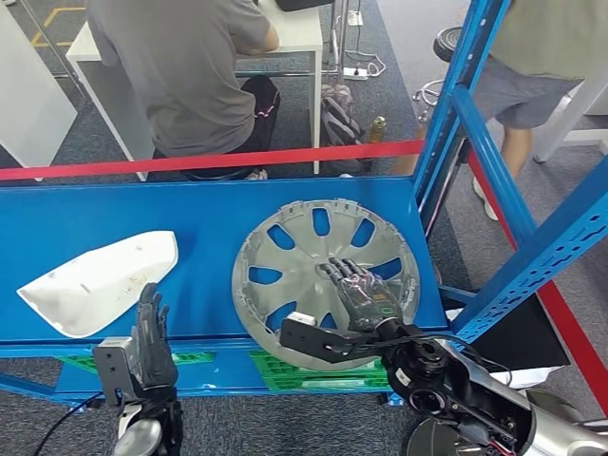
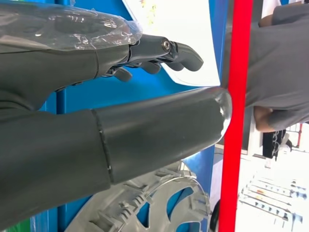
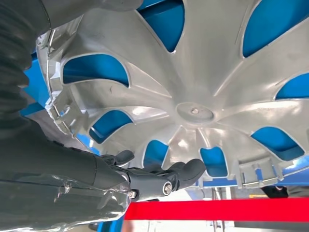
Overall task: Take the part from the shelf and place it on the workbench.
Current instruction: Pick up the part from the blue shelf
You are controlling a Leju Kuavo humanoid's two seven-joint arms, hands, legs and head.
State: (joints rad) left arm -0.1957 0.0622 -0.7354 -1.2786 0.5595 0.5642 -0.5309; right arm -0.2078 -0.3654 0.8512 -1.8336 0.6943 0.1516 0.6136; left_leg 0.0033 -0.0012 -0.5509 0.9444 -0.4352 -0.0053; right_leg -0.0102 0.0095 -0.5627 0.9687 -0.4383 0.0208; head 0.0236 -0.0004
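Observation:
A round silver wheel cover (image 1: 301, 256) lies flat on the blue shelf (image 1: 208, 214), right of centre. My right hand (image 1: 362, 290) reaches over its near right part, fingers stretched out and lying across the spokes. In the right wrist view the fingers (image 3: 164, 176) extend alongside the cover (image 3: 193, 111) with nothing held between them. A white curved panel (image 1: 101, 280) lies on the shelf's left. My left hand (image 1: 152, 337) is raised at the shelf's front edge just below that panel, fingers apart and empty. The left wrist view has its fingers (image 2: 164, 48) before the panel (image 2: 182, 29).
A red tape (image 1: 215, 161) runs along the shelf's far side. Blue shelf uprights (image 1: 459, 104) slant at the right. One person (image 1: 186, 66) sits at a white desk beyond, another (image 1: 530, 66) stands at the far right. Green crates (image 1: 308, 375) sit below the shelf.

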